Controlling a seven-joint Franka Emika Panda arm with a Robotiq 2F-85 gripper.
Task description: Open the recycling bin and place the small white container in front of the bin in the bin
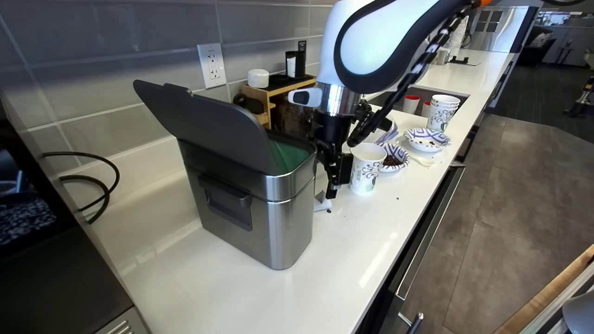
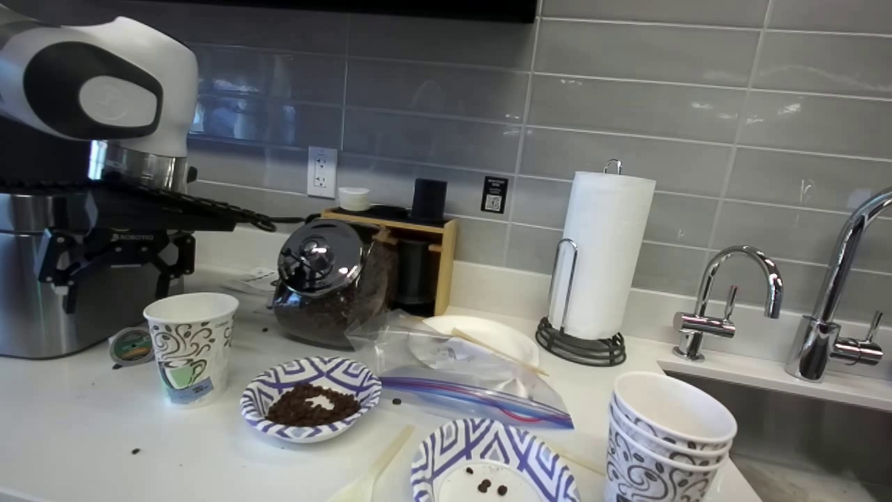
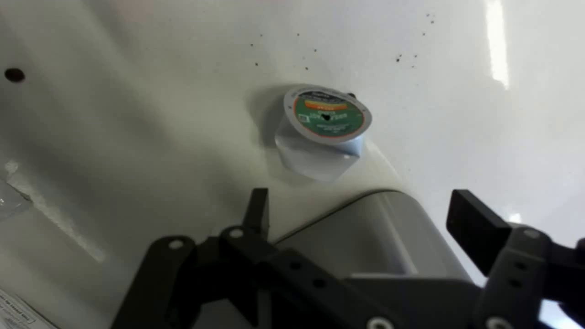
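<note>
The steel recycling bin (image 1: 292, 227) stands with its dark lid (image 1: 218, 125) raised and a green liner (image 1: 290, 157) inside. It also shows at the left in an exterior view (image 2: 28, 300), partly behind the arm. The small white container (image 3: 315, 157), a pod with a green label on its lid, lies on its side on the counter beside the bin. It shows in both exterior views (image 1: 321, 202) (image 2: 131, 346), partly hidden. My gripper (image 3: 361, 208) is open and empty, pointing down above the counter close to the bin and the container (image 2: 117, 291).
A patterned paper cup (image 1: 364, 169) stands close to the gripper. A bowl of coffee beans (image 2: 310, 401), a second bowl (image 2: 446, 446), a plastic bag (image 2: 474, 390), a glass jar (image 2: 327, 293) and stacked cups (image 2: 662, 446) are farther along. The tiled wall (image 1: 116, 41) is behind.
</note>
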